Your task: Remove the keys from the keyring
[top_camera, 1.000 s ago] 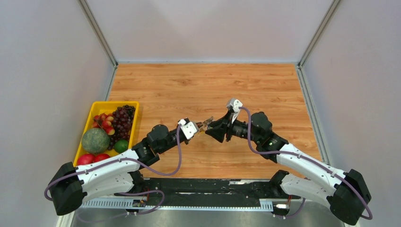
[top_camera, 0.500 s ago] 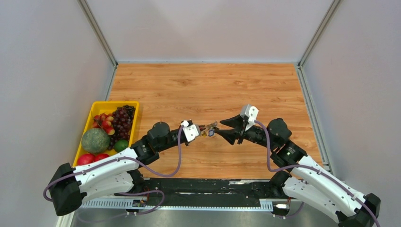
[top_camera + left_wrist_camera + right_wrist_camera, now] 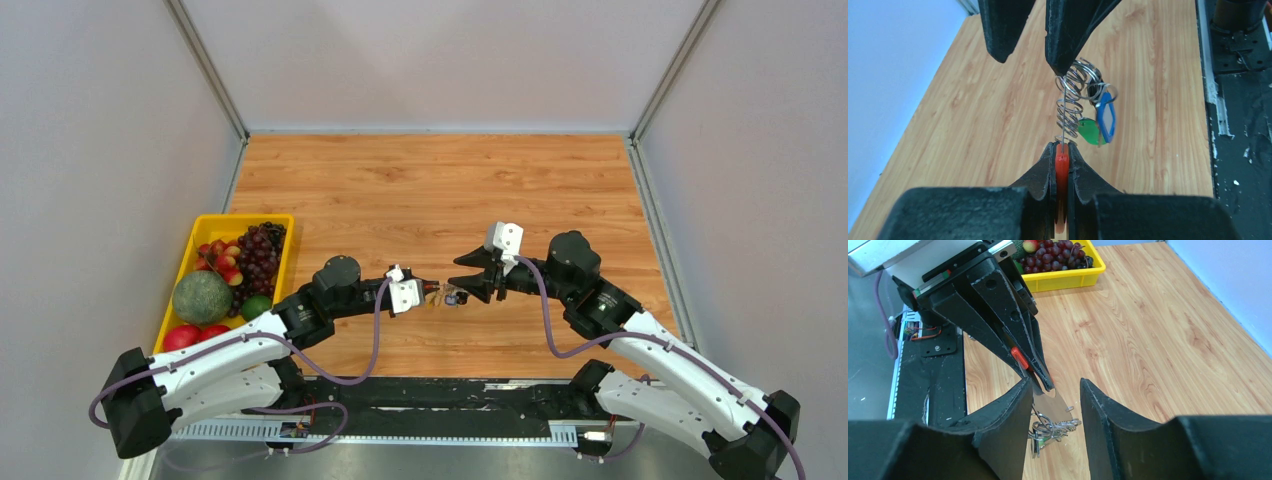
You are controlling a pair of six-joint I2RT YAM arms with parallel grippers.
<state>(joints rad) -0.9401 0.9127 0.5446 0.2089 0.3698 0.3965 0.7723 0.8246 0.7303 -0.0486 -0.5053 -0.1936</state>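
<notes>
The top view looks steeply down from behind the arm bases [image 3: 285,380] over the orange wooden bench [image 3: 420,180]. Each wrist view sits close behind its own black fingers [image 3: 1040,175], facing the other, both sharing the silvery coiled keyring [image 3: 1068,107].

The keyring [image 3: 1070,102] has its red clip [image 3: 1062,172] pinched edge-on in the left gripper [image 3: 1062,149]. Its silvery coils are stretched open like a spring just beyond that gripper. The keys [image 3: 1100,122], one blue-headed and one green-headed, dangle from the coils, just past the gripper's tip.
</notes>
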